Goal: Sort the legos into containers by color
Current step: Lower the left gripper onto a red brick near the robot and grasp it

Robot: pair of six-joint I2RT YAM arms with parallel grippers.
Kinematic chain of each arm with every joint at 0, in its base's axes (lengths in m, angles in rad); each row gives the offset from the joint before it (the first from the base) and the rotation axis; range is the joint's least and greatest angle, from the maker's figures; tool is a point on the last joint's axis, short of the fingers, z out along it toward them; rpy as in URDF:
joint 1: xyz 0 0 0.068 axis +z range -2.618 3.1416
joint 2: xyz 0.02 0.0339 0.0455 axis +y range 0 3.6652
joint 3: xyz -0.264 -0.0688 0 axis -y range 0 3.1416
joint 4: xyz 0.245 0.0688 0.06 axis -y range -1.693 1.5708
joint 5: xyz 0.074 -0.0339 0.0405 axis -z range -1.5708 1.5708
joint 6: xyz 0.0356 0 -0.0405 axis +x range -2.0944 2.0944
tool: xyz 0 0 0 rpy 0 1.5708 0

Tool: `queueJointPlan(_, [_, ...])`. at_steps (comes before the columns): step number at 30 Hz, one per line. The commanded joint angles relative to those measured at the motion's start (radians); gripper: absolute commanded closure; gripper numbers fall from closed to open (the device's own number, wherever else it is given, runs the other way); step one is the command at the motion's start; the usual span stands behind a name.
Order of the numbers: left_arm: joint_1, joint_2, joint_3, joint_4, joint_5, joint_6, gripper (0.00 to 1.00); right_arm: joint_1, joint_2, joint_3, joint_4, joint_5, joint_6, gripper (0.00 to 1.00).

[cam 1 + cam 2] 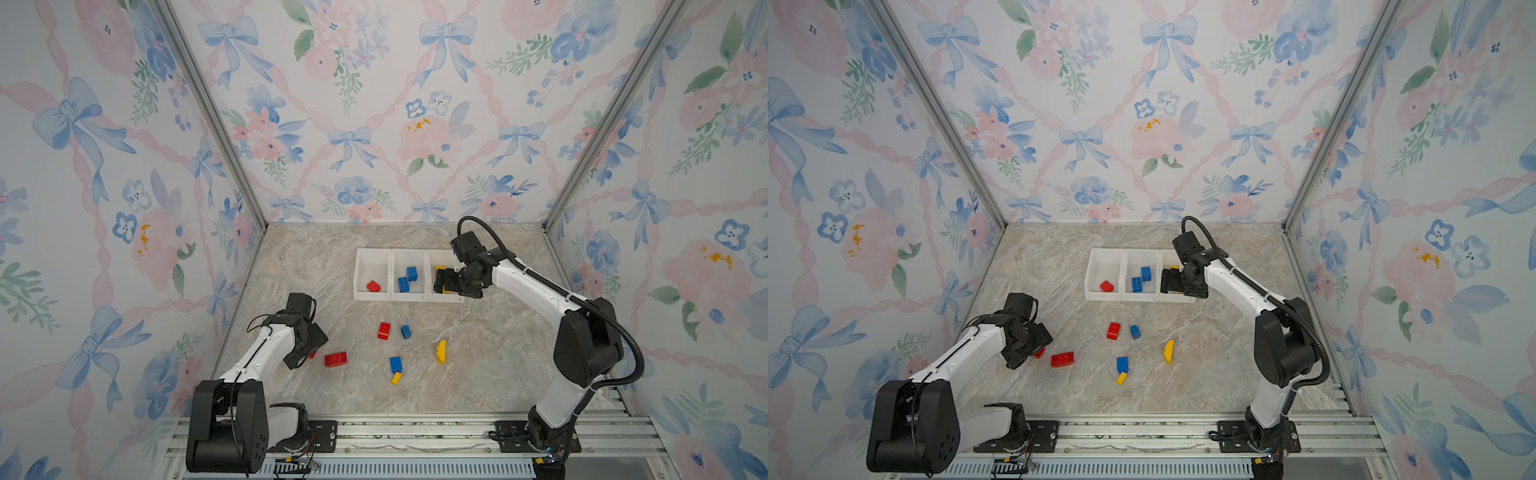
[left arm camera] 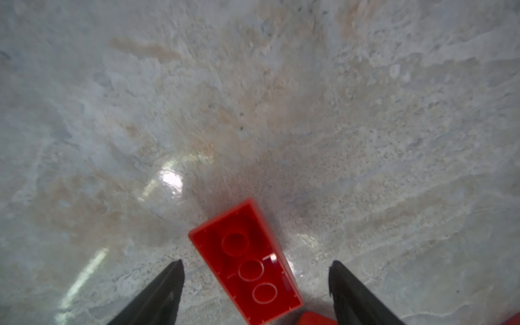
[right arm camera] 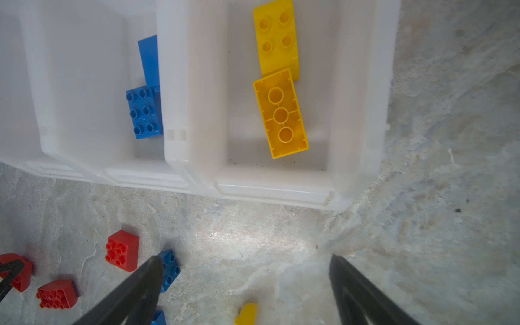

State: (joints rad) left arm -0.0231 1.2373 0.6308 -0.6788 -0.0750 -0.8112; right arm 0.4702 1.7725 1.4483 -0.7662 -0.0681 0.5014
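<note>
In both top views, three joined white containers (image 1: 372, 296) sit on a marbled desk (image 1: 490, 353). The end bin on the left arm's side holds a red brick (image 1: 373, 286), and the middle bin holds two blue bricks (image 1: 407, 279). The right tool (image 1: 440, 283) hovers over the other end bin. Loose legos (image 1: 395, 363) in red, blue and yellow lie on the desk, on the robot's side of the containers. The left tool (image 1: 311, 353) hangs low, off to the left, beside a long red brick (image 1: 336, 359).

Left wrist view: the left tool's jaws stand apart and empty, either side of an upturned red brick (image 2: 247, 267), touching neither flank.

Right wrist view: the right tool, spread wide and empty, looks down on two yellow bricks (image 3: 280, 112) lying in the containers' end bin.

The bricks look light, rigid and slick. Pinching the flat long sides squarely seems safest, since glossy plastic may squirt out.
</note>
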Motion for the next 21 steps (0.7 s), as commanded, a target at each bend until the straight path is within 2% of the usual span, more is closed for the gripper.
queueJointPlan(1, [0.011, 0.011, -0.008, 0.002, 0.009, -0.014, 0.17, 0.016, -0.03, -0.016, -0.012, -0.004, 0.019, 0.04])
queueJointPlan(9, [0.028, 0.018, -0.02, 0.053, 0.008, -0.052, 0.18, 0.028, -0.034, -0.02, -0.013, 0.005, 0.034, 0.03])
queueJointPlan(21, [0.041, 0.032, -0.041, 0.11, 0.024, -0.089, 0.32, 0.034, -0.041, -0.015, -0.03, 0.017, 0.037, 0.03])
